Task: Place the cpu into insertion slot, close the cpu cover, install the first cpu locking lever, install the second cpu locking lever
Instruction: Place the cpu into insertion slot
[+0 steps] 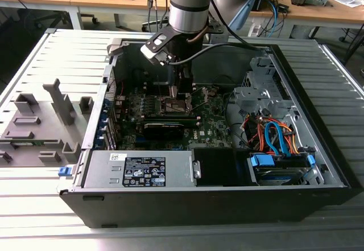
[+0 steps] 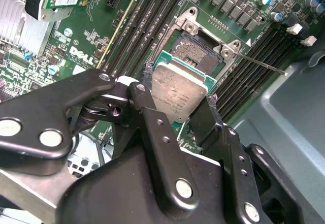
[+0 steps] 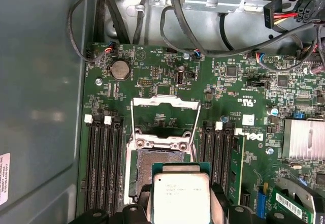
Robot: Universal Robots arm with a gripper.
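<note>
My gripper (image 2: pixel 179 89) is shut on the cpu (image 2: pixel 180 94), a silvery square chip with a green edge, pinched by two opposite sides between the black fingers (image 2: pixel 204 120). The chip hangs just above the insertion slot (image 3: pixel 152 170), overlapping one side of it; the dark socket lies open and holds nothing. The cpu cover (image 3: pixel 163 101) stands tipped up at the socket's far end. A thin locking lever (image 2: pixel 259 64) sticks out beside the socket. In the exterior view the gripper (image 1: pixel 181 91) reaches down into the open computer case over the motherboard (image 1: pixel 210 126).
Black memory slots (image 3: pixel 104 163) flank the socket on both sides. A finned heat sink (image 3: pixel 303 138) and cables (image 3: pixel 167 26) lie nearby. The case holds a power supply (image 1: pixel 139 169) and a drive cage with orange and blue cables (image 1: pixel 273 134). Grey fixtures (image 1: pixel 40 126) stand on the exterior view's left.
</note>
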